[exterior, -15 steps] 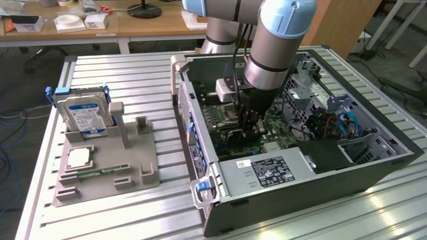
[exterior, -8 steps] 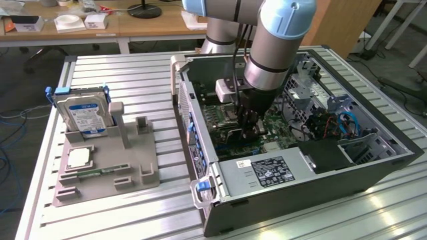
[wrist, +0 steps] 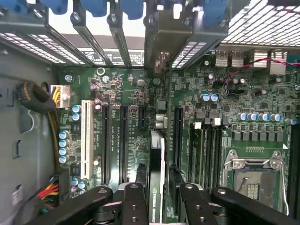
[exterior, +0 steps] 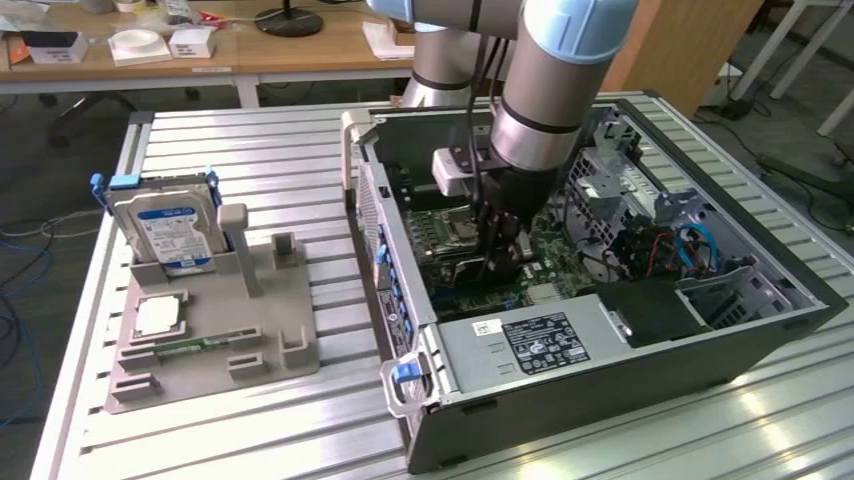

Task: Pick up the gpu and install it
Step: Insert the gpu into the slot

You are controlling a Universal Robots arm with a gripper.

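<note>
My gripper (exterior: 498,262) reaches down into the open computer case (exterior: 747,330), over the green motherboard (wrist: 126,93). In the wrist view the gpu (wrist: 157,176) stands edge-on between my two black fingers (wrist: 133,206), which are part open around it. Its black cooler face and a pale edge strip show. The card's far end with the metal bracket (wrist: 161,61) reaches the rear slot openings of the case. It runs parallel to the black expansion slots (wrist: 178,131) on either side. Whether its lower edge sits in a slot is hidden.
A grey fixture (exterior: 287,355) at the exterior view's left holds a silver hard drive (exterior: 167,232), a processor chip (exterior: 158,315) and a memory strip (exterior: 200,346). Inside the case are the power supply (exterior: 527,345), the processor socket (wrist: 251,180), a white slot (wrist: 85,138) and cable bundles (wrist: 35,96).
</note>
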